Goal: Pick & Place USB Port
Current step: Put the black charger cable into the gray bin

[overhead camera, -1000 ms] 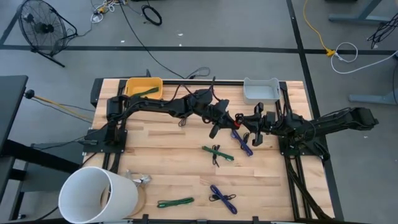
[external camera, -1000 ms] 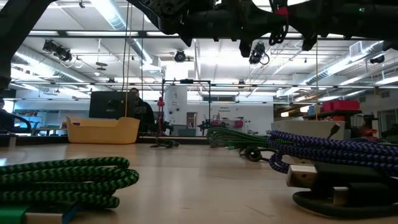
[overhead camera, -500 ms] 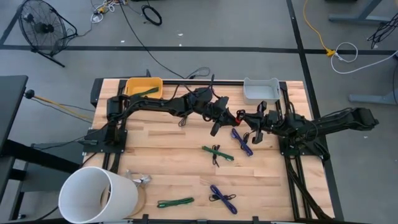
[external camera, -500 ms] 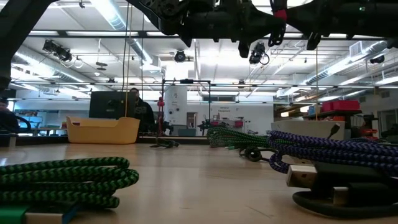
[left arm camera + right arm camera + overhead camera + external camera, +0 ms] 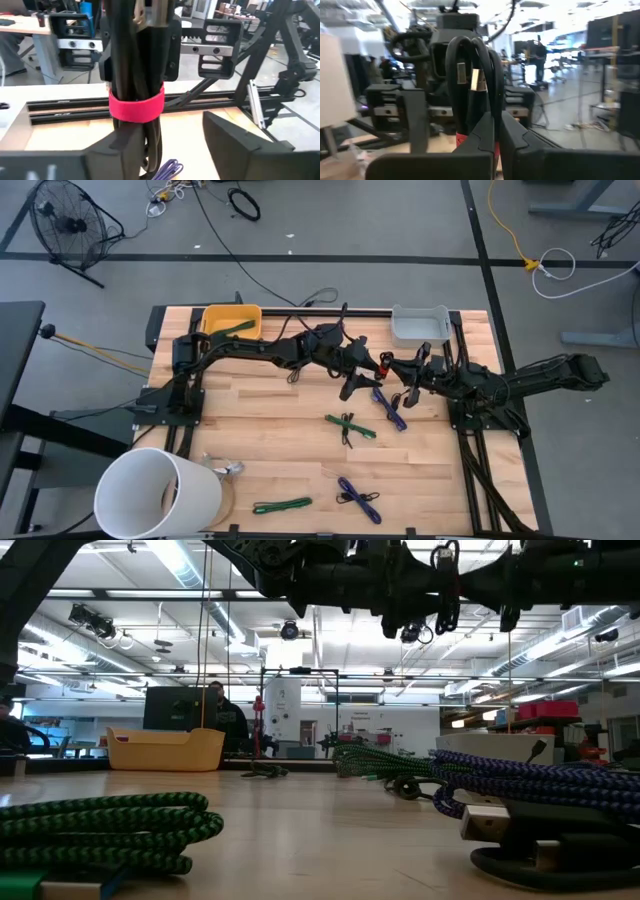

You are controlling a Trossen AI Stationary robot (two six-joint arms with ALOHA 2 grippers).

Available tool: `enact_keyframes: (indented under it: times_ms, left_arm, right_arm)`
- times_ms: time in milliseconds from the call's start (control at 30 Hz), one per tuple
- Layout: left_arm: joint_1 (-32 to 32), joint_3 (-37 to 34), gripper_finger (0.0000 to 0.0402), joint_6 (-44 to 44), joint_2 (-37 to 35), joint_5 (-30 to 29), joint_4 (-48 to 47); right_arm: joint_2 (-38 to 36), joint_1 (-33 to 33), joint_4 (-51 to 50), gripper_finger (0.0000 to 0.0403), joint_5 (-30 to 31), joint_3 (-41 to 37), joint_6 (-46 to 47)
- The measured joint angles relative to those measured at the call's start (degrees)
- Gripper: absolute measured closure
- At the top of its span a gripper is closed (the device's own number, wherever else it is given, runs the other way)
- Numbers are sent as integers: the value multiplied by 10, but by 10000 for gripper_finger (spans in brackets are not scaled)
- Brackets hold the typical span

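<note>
A: Where is the black cable bundle (image 5: 472,90)?

B: Held in the air above the purple cable (image 5: 389,408), clamped by the right gripper (image 5: 492,131). The left gripper (image 5: 172,142) stands spread, its fingers either side of the red strap (image 5: 136,105).

A: How is the handover done well?

B: Probably: the right closes fully on the bundle before the left lets go.

A: And room for moving?

B: Open board lies between the purple cable and the grey bin (image 5: 420,324); the yellow bin (image 5: 231,319) sits well apart.
</note>
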Motion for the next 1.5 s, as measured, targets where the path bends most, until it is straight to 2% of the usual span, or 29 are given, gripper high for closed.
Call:
enact_keyframes:
  times_ms: [100, 233, 367, 433, 533, 667, 800, 1133, 1333, 1433, 1500]
  left_arm:
    - [7, 0, 167, 1, -5, -4, -18]
    - [18, 0, 158, 3, -26, -9, -56]
    - [24, 0, 162, 3, -31, -3, -79]
    - [23, 0, 164, 2, -33, -3, -78]
    - [20, 0, 164, 2, -34, -1, -78]
    - [16, 0, 165, 2, -34, -1, -78]
    - [14, 0, 165, 2, -34, -1, -78]
    - [6, 0, 165, 1, -34, -1, -77]
    - [6, 0, 165, 1, -34, -1, -76]
    - [6, 0, 165, 1, -34, -2, -76]
    - [6, 0, 165, 1, -34, -2, -76]
  right_arm:
    - [-21, -1, -42, 403, 21, 0, -2]
    - [-63, -2, -126, 403, 73, 0, 4]
    - [-103, -16, -204, 403, 173, 0, -5]
    - [-116, -34, -229, 403, 213, 0, -23]
    - [-130, -74, -260, 403, 225, 2, -46]
    - [-127, -146, -353, 403, 242, 33, -43]
    - [-108, -223, -408, 403, 245, 63, -47]
    - [-16, -378, -416, 403, 222, 77, -95]
    - [72, -446, -357, 403, 224, 77, -125]
    - [112, -467, -318, 403, 209, 77, -139]
    - [138, -473, -304, 403, 221, 77, -149]
